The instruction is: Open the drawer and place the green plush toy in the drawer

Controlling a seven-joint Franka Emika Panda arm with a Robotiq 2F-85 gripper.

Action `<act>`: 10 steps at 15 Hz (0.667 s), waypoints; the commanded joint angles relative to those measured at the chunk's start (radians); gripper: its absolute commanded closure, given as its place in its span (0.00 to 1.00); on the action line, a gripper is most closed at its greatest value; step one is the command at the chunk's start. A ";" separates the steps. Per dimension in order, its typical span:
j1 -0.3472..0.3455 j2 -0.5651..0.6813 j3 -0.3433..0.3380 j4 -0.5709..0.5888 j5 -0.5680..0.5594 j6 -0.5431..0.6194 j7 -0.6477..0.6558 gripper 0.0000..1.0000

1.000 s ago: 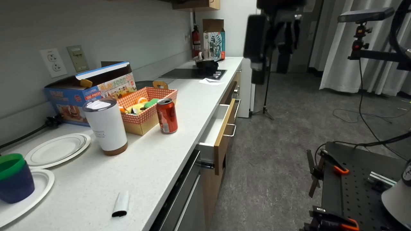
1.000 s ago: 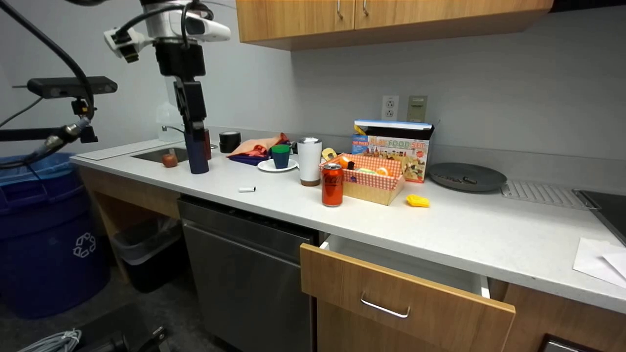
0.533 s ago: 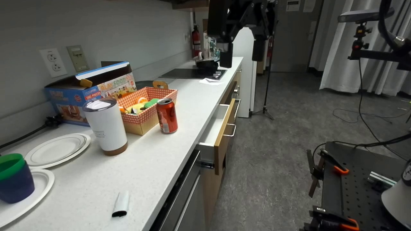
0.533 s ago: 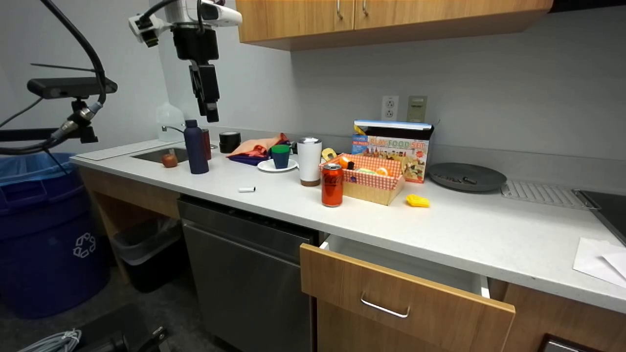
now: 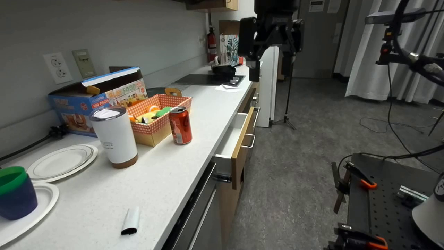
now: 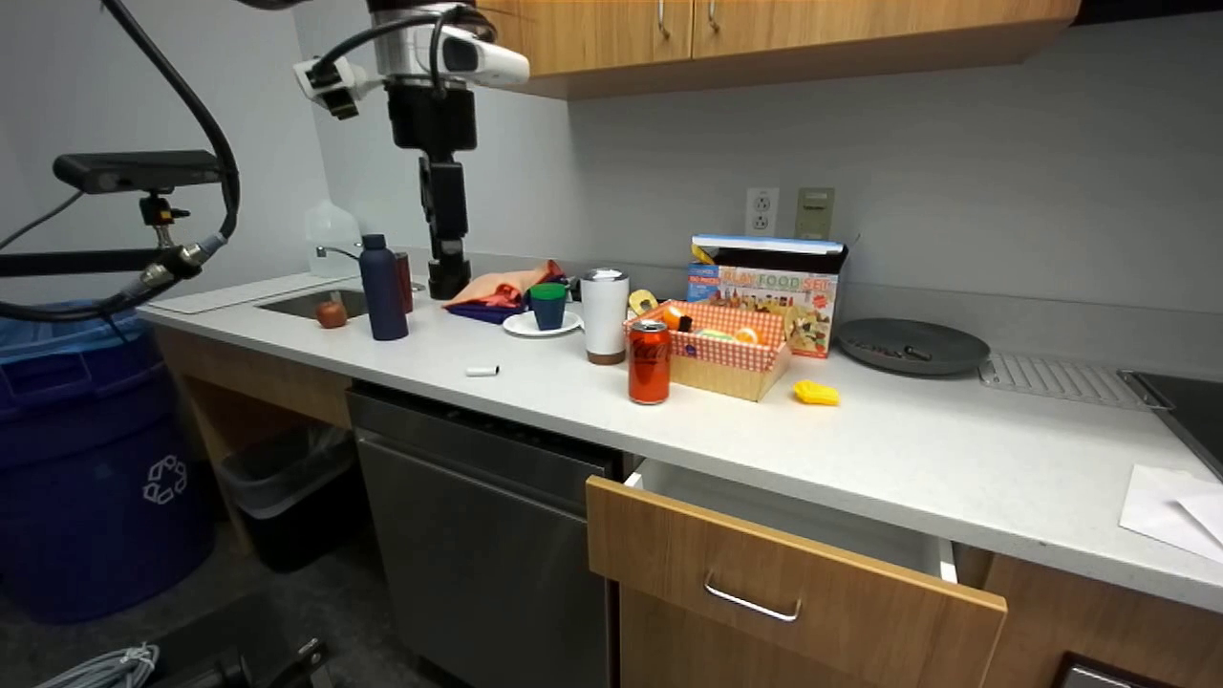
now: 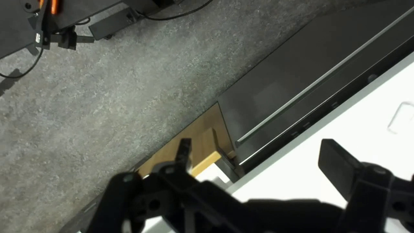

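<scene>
The drawer is pulled out; its wood-tone front (image 6: 788,573) with a bar handle and its white inside show in both exterior views (image 5: 239,152). The green plush toy (image 5: 163,111) is a bright green lump in the red-checked basket, partly hidden by the basket rim and a can. My gripper (image 5: 271,71) is open with nothing between its fingers. It points down, high above the counter, left of the basket in an exterior view (image 6: 447,277). In the wrist view the fingers (image 7: 255,155) stand wide apart over the drawer corner (image 7: 207,162) and counter edge; the toy is out of view there.
A red can (image 6: 650,361) stands right in front of the basket (image 6: 731,368). A white tumbler (image 6: 605,315), a play food box (image 6: 764,291) and a yellow piece (image 6: 816,393) are close by. A green-and-blue cup (image 6: 548,308) sits on a plate. A dark bottle (image 6: 382,287) stands farther left.
My gripper has moved right in an exterior view, first rising and then lowering, and its fingers have turned. The drawer, basket and toy have not moved.
</scene>
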 commanded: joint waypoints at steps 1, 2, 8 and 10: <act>-0.067 -0.021 -0.107 -0.108 0.001 0.086 -0.047 0.00; -0.086 -0.001 -0.132 -0.117 0.002 0.111 -0.056 0.00; -0.135 0.083 -0.185 -0.124 0.005 0.217 -0.050 0.00; -0.137 0.120 -0.194 -0.119 0.008 0.243 -0.048 0.00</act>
